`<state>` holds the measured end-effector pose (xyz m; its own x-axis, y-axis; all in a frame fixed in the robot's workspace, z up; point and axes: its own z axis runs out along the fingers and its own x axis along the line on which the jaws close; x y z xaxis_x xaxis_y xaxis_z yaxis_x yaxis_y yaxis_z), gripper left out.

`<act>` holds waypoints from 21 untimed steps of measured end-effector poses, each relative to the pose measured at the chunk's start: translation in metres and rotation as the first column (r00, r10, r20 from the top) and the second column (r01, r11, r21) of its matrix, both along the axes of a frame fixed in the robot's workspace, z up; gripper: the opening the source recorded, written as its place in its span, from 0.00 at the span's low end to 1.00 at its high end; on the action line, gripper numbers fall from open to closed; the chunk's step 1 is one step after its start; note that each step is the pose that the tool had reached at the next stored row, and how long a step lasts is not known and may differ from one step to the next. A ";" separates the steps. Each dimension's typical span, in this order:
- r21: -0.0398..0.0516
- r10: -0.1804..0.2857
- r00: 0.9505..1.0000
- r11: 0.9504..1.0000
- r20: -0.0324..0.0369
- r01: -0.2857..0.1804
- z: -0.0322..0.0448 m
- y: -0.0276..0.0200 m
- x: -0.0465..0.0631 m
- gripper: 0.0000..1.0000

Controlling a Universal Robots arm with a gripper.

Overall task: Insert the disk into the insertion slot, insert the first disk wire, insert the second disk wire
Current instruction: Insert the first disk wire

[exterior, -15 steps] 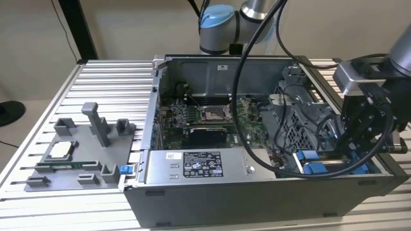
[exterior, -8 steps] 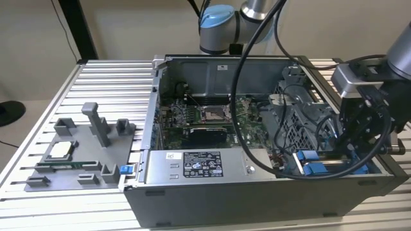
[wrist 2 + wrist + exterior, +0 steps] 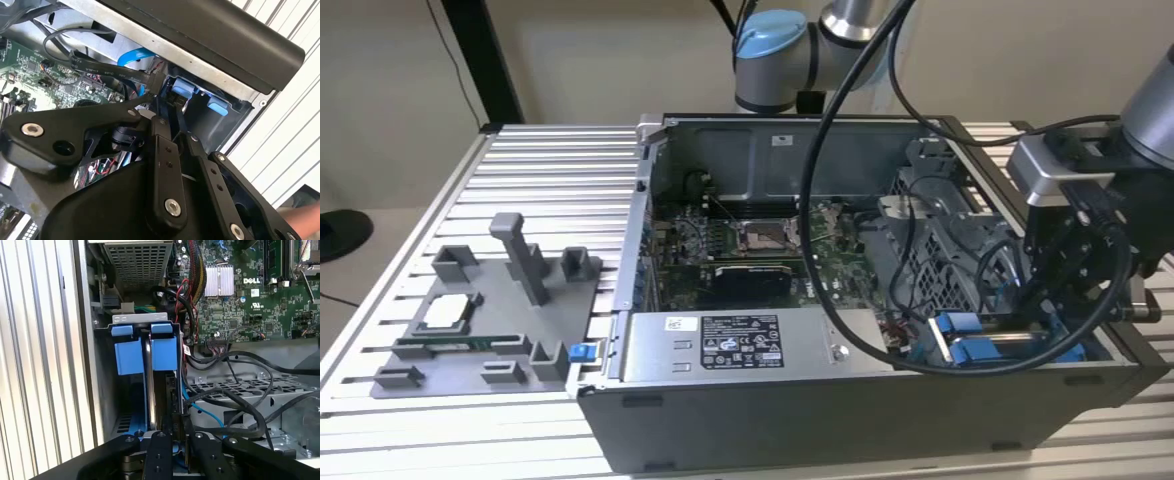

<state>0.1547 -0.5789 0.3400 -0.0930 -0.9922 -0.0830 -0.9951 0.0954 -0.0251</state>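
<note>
Gripper (image 3: 1057, 318) hangs at four o'clock in the exterior view, nose at the blue-tabbed insertion slot (image 3: 145, 352), black cables (image 3: 225, 390) just beside; grip state, closed.

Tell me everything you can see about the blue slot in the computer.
The insertion slot is a bay in a corner of the grey computer case, on the exterior view's right. Two bright blue plastic tabs sit side by side at one end, with blue rails inside. Black cables lie beside it. The gripper hangs close to it.
</note>
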 end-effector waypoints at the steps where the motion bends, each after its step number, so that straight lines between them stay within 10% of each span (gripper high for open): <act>1: 0.000 0.000 1.000 1.000 0.000 0.000 -0.0002 0.0000 0.000 0.00; 21: 0.004 0.036 0.999 0.999 0.017 -0.036 -0.0029 0.0001 -0.002 0.00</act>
<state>0.1525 -0.5788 0.3371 -0.0557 -0.9946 -0.0880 -0.9974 0.0595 -0.0414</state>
